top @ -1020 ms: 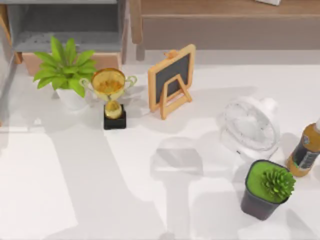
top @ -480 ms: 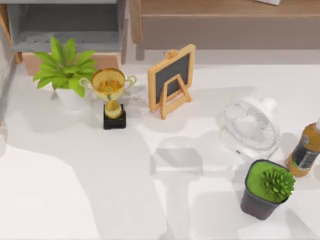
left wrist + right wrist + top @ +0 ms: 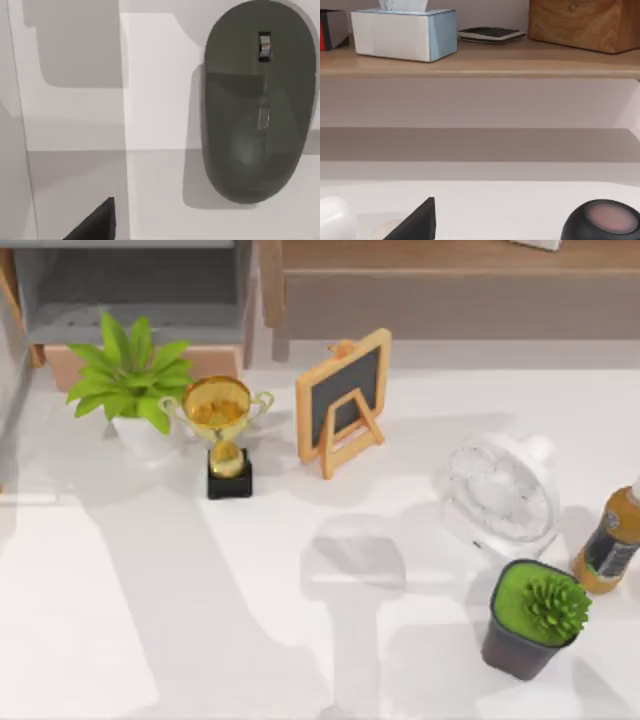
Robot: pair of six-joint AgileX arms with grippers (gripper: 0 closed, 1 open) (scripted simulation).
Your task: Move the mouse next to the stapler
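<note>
A dark grey mouse (image 3: 257,100) with a scroll wheel lies flat on the white table in the left wrist view. My left gripper (image 3: 97,225) shows as a dark wedge at the picture's edge, apart from the mouse and touching nothing. My right gripper (image 3: 417,222) shows as a similar dark wedge low over the table, facing a wooden shelf. The stapler is out of view.
On the table stand a leafy plant (image 3: 130,375), a gold trophy (image 3: 222,430), a small chalkboard (image 3: 343,400), a white fan (image 3: 500,495), a bottle (image 3: 610,545) and a succulent pot (image 3: 535,618). A tissue box (image 3: 402,32) sits on the shelf.
The broad shadow over the table's left part shrank and then spread back. None of the objects on the table has moved.
</note>
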